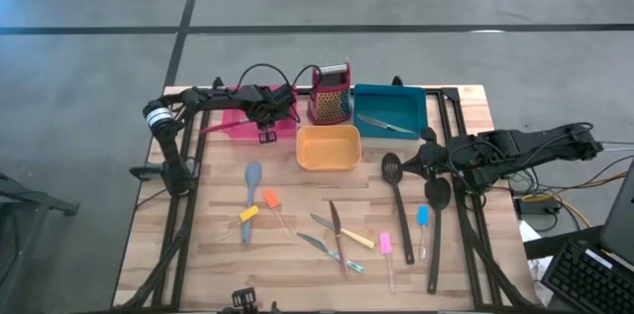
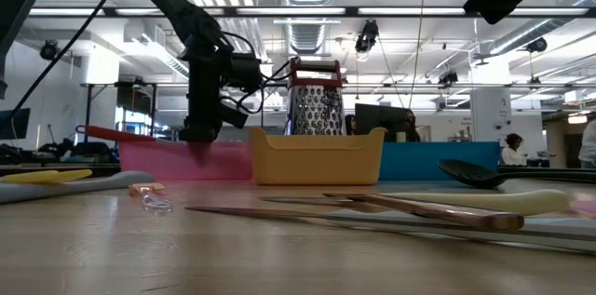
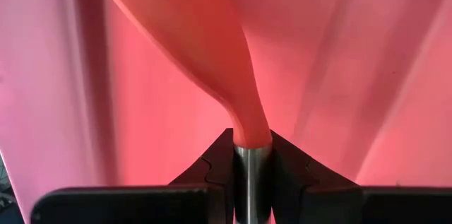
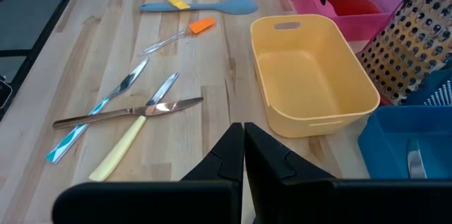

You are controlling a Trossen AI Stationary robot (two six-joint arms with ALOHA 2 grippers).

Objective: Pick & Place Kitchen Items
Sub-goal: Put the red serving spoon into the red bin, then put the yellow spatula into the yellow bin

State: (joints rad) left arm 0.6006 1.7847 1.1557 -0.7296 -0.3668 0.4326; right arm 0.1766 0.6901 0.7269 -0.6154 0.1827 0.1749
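The left end effector (image 1: 265, 128) hangs over the pink tray (image 1: 282, 126) at about 11 o'clock on the table (image 1: 218, 255), its fingers clamped on the metal neck of a red spatula (image 3: 191, 33). The left wrist view shows that red blade spreading away from the fingers against the tray's pink inside. In the low view the spatula's red handle sticks out level over the tray's rim, toward 9 o'clock.

The right end effector (image 1: 428, 160) waits at about 3 o'clock, above the table's right side, its two fingers pressed together on nothing, as the right wrist view shows.

Beside the pink tray, toward 12 o'clock, stands the red box grater (image 1: 331, 94), upright. The teal tray (image 1: 391, 106) sits at 1 o'clock with a slim metal knife (image 1: 384, 124) lying in it. The orange tray (image 1: 328, 147) lies near the centre.

The loose items are spread over the near half of the table. At 8 o'clock lie a blue-grey spatula (image 1: 252, 187), a short yellow piece (image 1: 248, 214) across it, and a short orange piece (image 1: 269, 198) just beside. Near 6 o'clock several metal knives (image 1: 335, 230) cross one another, one with a pale yellow handle (image 1: 359, 240), and a pink piece (image 1: 385, 245) is next to them. At 4 o'clock lie a black slotted spoon (image 1: 393, 180), a black spoon (image 1: 437, 205) and a short blue piece (image 1: 423, 217) between them
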